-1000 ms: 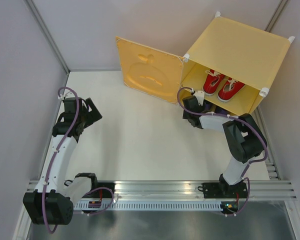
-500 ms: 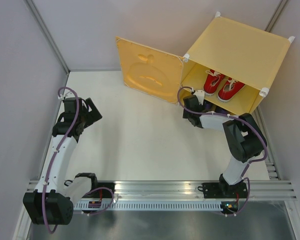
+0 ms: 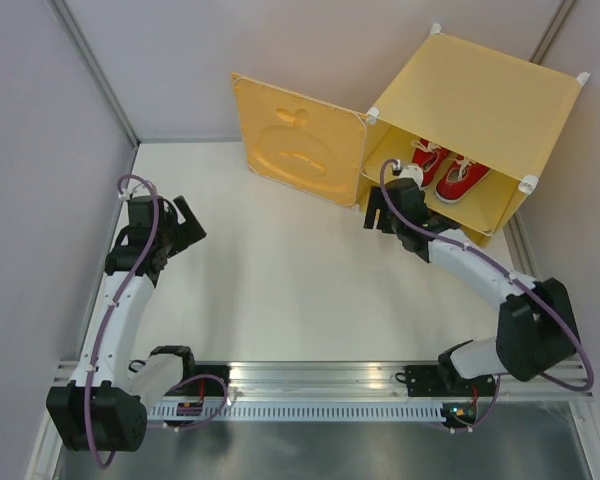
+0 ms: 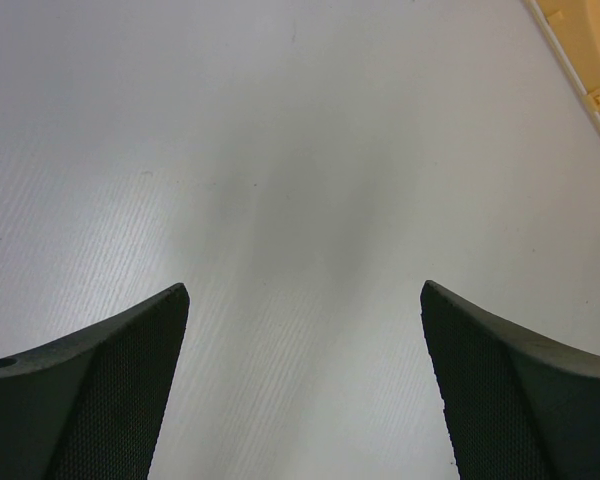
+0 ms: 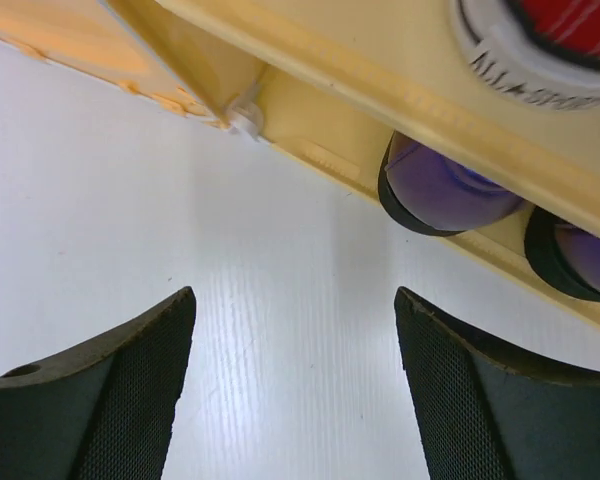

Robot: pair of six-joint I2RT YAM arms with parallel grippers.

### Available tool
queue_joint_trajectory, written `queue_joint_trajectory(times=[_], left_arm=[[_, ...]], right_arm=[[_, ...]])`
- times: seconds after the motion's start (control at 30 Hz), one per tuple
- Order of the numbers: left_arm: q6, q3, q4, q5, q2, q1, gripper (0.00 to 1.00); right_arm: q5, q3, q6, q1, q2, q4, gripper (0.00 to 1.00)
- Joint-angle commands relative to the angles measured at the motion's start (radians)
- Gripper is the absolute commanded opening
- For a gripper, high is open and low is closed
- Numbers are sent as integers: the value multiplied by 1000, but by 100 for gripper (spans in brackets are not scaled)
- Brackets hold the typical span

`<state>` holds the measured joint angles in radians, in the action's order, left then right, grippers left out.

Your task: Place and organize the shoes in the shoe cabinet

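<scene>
The large yellow-orange plastic shoe cabinet point(image 3: 485, 95) is seen at the far right of the white counter point(image 3: 280, 280). Its apple-embossed door point(image 3: 295, 140) is swung wide to the left, so both levels can be reached from the front. The small red canvas sneakers point(image 3: 445, 172) are lined up side by side on the inner shelf point(image 5: 430, 100). Beneath that shelf, in the right wrist view, the dark purple slip-on loafers point(image 5: 445, 190) are tucked into the lower compartment, their rounded ends at the front edge. One pair per level: a sorting by kind is suggested.

The right pincer point(image 5: 295, 295) is held wide and empty, low over the counter just in front of the lower opening. The left pincer point(image 4: 302, 290) is spread fully, with nothing in it, over the counter at the left. It is well apart from the cabinet and probably kept out of the way. All four shoes are housed.
</scene>
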<state>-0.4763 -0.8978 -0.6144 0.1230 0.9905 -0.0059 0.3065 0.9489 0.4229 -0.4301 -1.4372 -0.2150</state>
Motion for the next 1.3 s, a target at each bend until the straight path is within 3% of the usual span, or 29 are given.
queue_joint_trajectory(times=[0.0, 0.33, 0.57, 0.73, 0.97, 1.13, 1.27], left_arm=[[51, 16, 73, -71, -27, 3, 99], [110, 8, 160, -288, -38, 3, 100], [97, -99, 173, -379, 36, -9, 100], [91, -203, 208, -410, 134, -34, 100], [177, -390, 355, -526, 318, -78, 100], [243, -498, 523, -497, 439, -88, 100], [223, -601, 559, -462, 568, -89, 100]], right_arm=[[-43, 91, -15, -1, 165, -151, 85], [-35, 177, -93, -1, 457, -372, 98], [78, 186, -118, -1, 636, -445, 98], [126, 157, -102, -1, 744, -443, 98], [48, 82, -98, -1, 879, -414, 98], [13, 30, -104, -2, 949, -386, 98], [-30, 1, -102, -1, 962, -360, 98]])
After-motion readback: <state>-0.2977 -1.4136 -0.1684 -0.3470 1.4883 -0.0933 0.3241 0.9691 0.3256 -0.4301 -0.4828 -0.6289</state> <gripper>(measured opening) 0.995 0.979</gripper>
